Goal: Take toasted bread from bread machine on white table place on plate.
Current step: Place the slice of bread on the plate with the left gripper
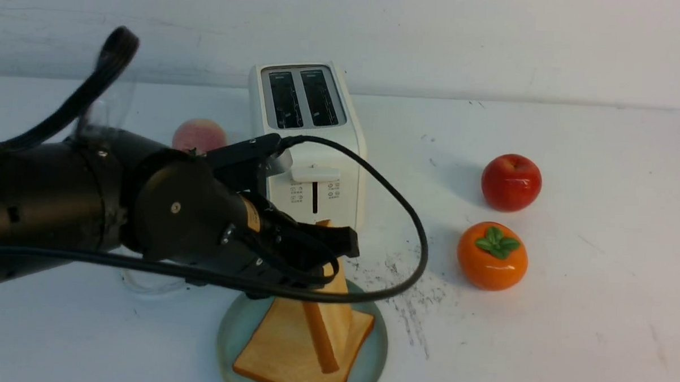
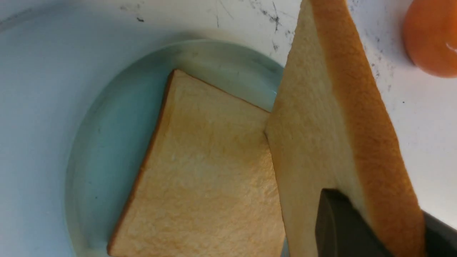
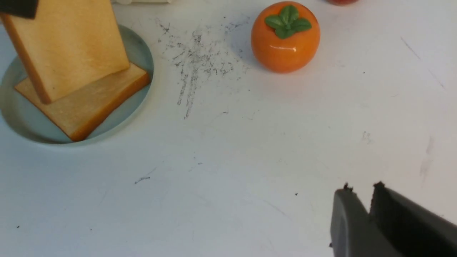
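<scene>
My left gripper (image 1: 332,253) is shut on a slice of toasted bread (image 1: 338,309), which stands upright on edge over the plate (image 1: 233,328). In the left wrist view its fingers (image 2: 339,221) clamp that slice (image 2: 314,125) across its thickness. Its lower edge is down at a second slice (image 1: 278,347) that lies flat on the plate; I cannot tell whether they touch. The bread machine (image 1: 305,127) stands behind on the white table (image 1: 567,334), both slots empty. My right gripper (image 3: 361,187) hovers over bare table to the right, a narrow gap between its tips, holding nothing.
An orange persimmon (image 1: 491,255) and a red apple (image 1: 511,181) sit right of the toaster. A peach (image 1: 198,134) lies left of it, behind my left arm. The arm's black cable (image 1: 412,216) loops across the toaster's front. Dark scuffs (image 1: 410,295) mark the table beside the plate.
</scene>
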